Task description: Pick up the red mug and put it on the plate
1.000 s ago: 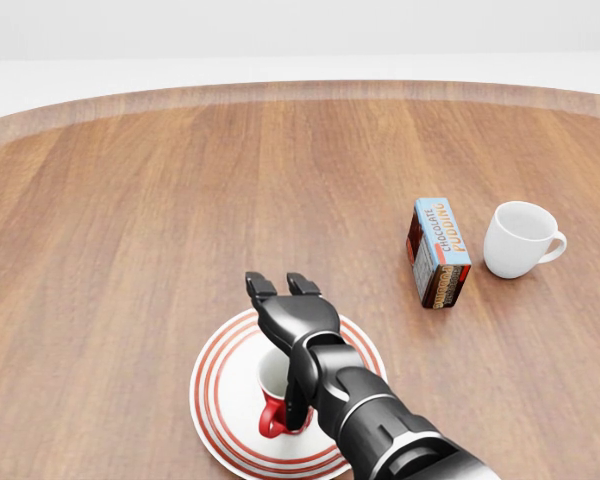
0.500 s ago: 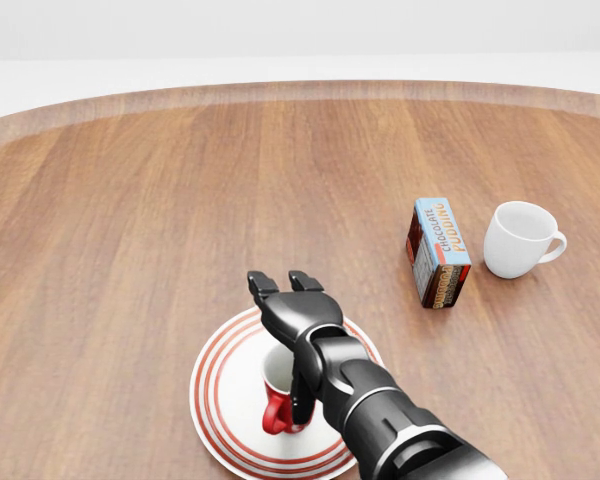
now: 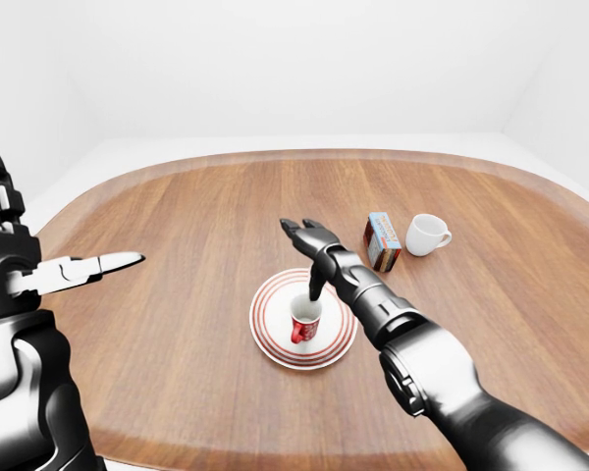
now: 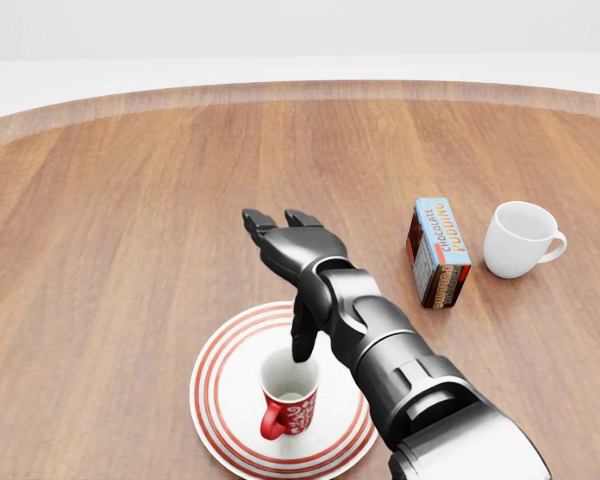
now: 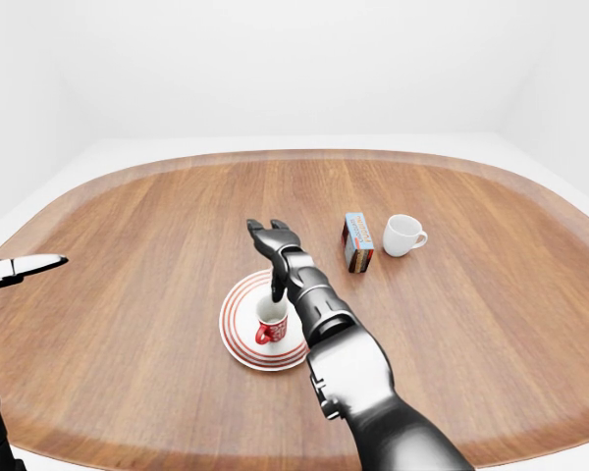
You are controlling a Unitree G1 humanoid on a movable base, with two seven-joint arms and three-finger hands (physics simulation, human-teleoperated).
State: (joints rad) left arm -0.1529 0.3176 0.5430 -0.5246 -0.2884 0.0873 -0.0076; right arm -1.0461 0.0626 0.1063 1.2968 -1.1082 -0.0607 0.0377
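red mug (image 4: 289,398) stands upright on the plate (image 4: 216,395), near the desk's (image 4: 130,200) near edge, handle to the left in the head view. looks like rigid glazed ceramic: light, hard, likely slippery, would chip if dropped. best hold is across the body from the side opposite the handle, or pinching the rim; handle loop looks too small for these fingers.

right hand (image 4: 298,262) hangs above and just beyond the mug, two fingers spread apart and pointing far, one finger hanging down toward the mug mouth, nothing gripped. left hand (image 3: 74,270) is off at the far left, fingers extended, empty.

versus half a second ago: right hand has lifted and moved farther away, uncovering the mug fully; mug and plate unmoved. pudding box (image 4: 438,251) and white cup (image 4: 520,238) unchanged at right.
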